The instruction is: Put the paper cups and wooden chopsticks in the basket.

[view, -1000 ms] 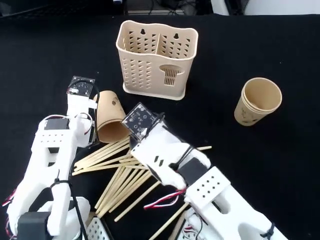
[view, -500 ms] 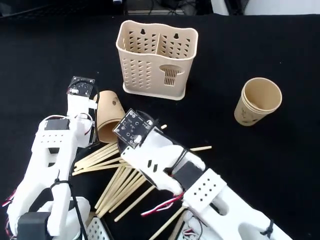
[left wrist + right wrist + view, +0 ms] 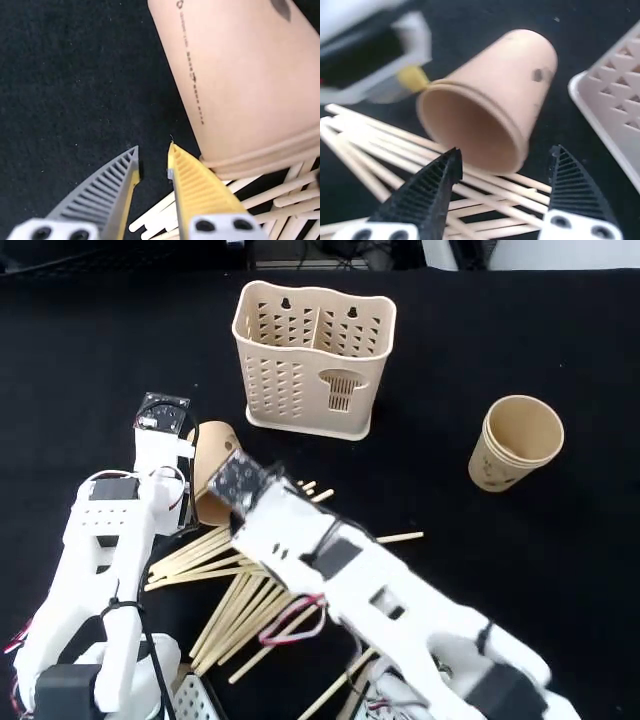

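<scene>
Wide open, the right gripper (image 3: 505, 152) frames the mouth of the two nested tan paper cups (image 3: 490, 120), which lie on their side over pale wooden chopsticks (image 3: 240, 590) toward the black table's (image 3: 560, 340) near left corner. It is likely lined up for a grasp. The left gripper (image 3: 153, 147), barely parted and empty, sits beside the cups' rims, perhaps bracing them.

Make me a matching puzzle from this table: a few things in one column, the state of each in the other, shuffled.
Things:
1. basket
2. paper cups by the chopsticks
3. paper cups on the right
4. wooden chopsticks

States:
A. spread in a loose heap
B. lying on their side
C. upright, nested together
D. standing, split into two compartments

Pairs: 1-D, 2-B, 3-C, 4-A.
</scene>
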You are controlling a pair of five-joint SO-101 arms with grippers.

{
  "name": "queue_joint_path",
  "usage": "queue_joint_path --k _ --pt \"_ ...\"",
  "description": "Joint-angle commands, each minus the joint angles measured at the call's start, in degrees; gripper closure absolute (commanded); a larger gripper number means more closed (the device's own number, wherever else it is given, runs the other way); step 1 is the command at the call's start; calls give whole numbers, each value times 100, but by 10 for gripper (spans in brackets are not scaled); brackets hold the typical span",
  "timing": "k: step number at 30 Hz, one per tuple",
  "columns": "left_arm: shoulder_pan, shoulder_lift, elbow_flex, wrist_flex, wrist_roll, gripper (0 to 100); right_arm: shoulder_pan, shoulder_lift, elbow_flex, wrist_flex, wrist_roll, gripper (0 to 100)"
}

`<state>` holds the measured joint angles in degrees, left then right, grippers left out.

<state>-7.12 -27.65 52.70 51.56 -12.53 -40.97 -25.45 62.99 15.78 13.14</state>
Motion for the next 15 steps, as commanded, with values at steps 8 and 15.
queue_joint_path --k 8,15 --pt "48 -176 -40 -44 44 891 431 1297 -1349 -132 44 709" --pt "40 -158 -31 -44 44 891 448 1367 -1604 -97 9 929"
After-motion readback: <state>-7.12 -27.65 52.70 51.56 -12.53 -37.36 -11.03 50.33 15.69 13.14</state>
